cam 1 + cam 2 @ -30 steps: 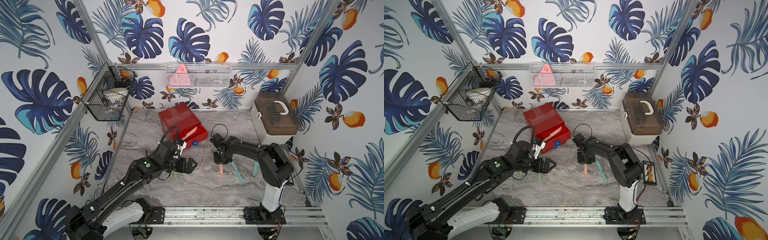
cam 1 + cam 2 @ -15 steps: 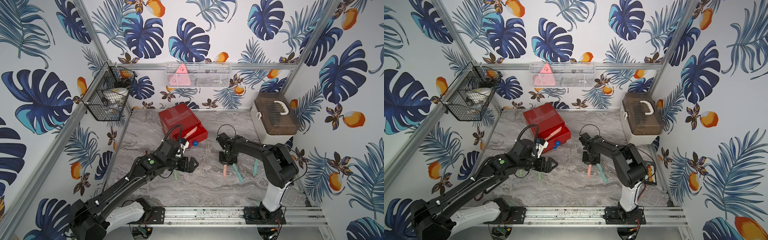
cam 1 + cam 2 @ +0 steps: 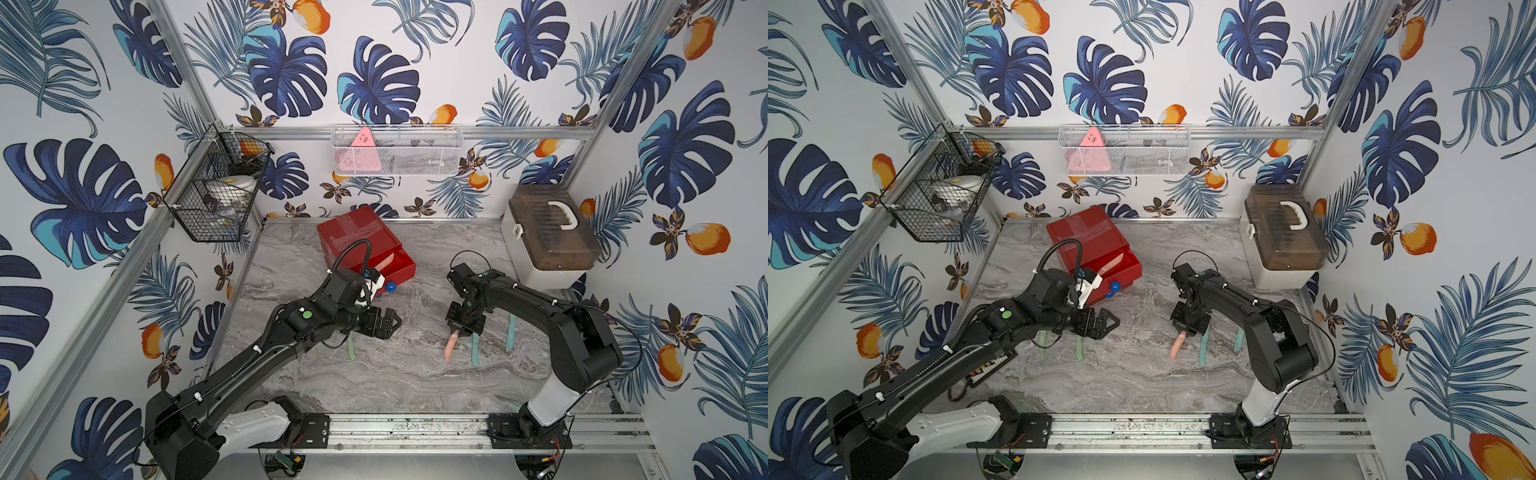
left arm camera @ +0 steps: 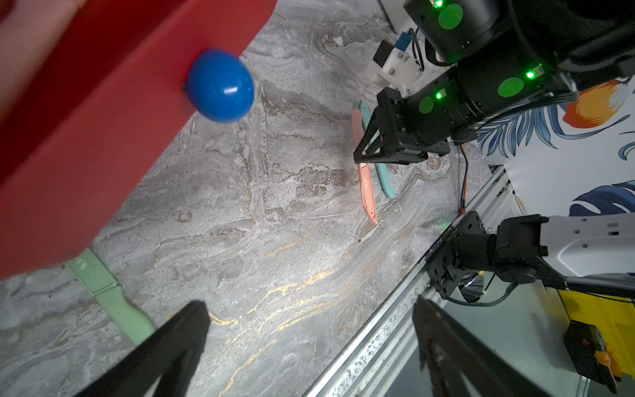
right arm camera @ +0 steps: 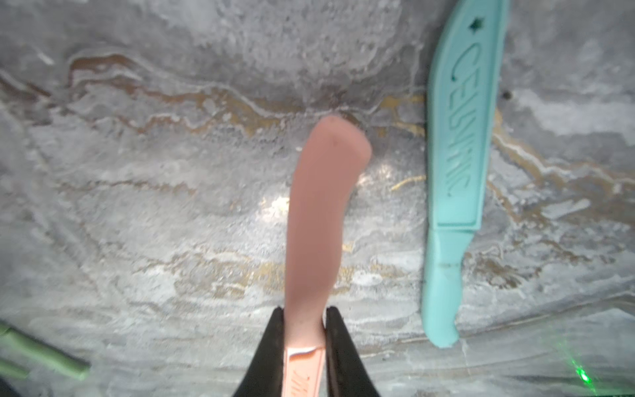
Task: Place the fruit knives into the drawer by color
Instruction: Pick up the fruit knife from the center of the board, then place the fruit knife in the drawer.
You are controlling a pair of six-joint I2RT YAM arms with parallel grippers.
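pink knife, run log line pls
right end effector: shut on pink knife | left end effector: open, empty | drawer: open

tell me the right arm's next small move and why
Probably lift the pink knife clear of the table, ready to carry it to the red chest's open drawer. The right gripper is shut on that knife, and the drawer already holds a second pink knife.

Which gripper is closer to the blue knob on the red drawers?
Left. The left gripper hangs open just in front of the blue knob; the right gripper is farther off to the side, shut on the pink knife.
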